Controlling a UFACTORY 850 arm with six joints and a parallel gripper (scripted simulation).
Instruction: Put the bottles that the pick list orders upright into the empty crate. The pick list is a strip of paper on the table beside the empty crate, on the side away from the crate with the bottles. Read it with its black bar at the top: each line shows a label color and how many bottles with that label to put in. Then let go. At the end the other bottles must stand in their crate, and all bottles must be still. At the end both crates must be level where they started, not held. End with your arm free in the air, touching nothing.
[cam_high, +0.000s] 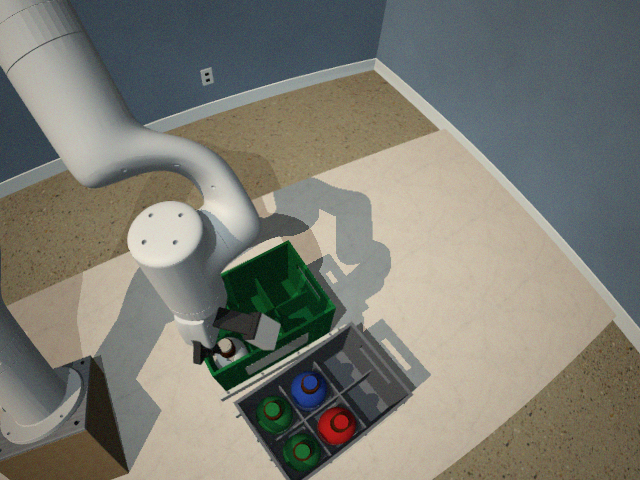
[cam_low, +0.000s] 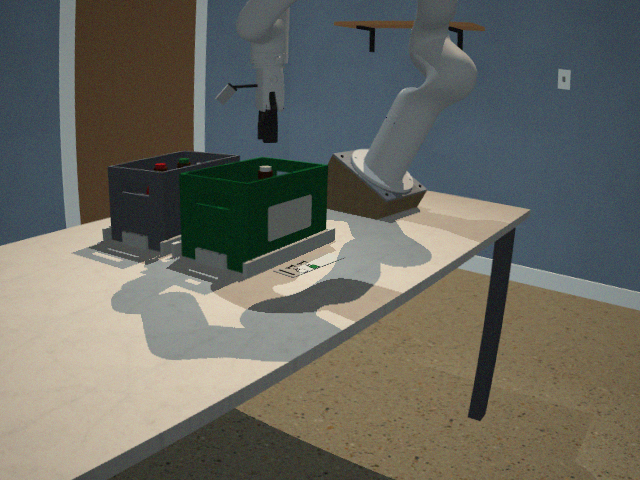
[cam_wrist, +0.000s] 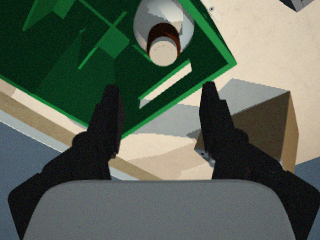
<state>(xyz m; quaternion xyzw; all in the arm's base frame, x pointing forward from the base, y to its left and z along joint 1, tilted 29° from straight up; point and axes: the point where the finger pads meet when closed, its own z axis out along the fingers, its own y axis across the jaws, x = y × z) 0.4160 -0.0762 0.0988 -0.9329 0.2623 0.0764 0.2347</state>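
Observation:
My gripper (cam_low: 267, 135) (cam_wrist: 161, 98) is open and empty. It hangs well above the near corner cell of the green crate (cam_high: 315, 294) (cam_low: 227, 217) (cam_wrist: 60, 47). A white-label bottle (cam_high: 225, 350) (cam_low: 265, 171) (cam_wrist: 162, 40) with a white cap stands upright in that cell, apart from the fingers. The grey crate (cam_high: 383, 361) (cam_low: 139, 196) beside it holds a blue bottle (cam_high: 309, 388), a red bottle (cam_high: 337, 424) and two green bottles (cam_high: 273, 413) (cam_high: 301, 451), all upright. The pick list (cam_low: 305, 267) lies on the table beside the green crate.
The arm's wedge-shaped base (cam_high: 98, 413) (cam_low: 356, 191) stands close behind the green crate. The arm's wrist hides the crate's left side in the top view. The table edge runs near the pick list.

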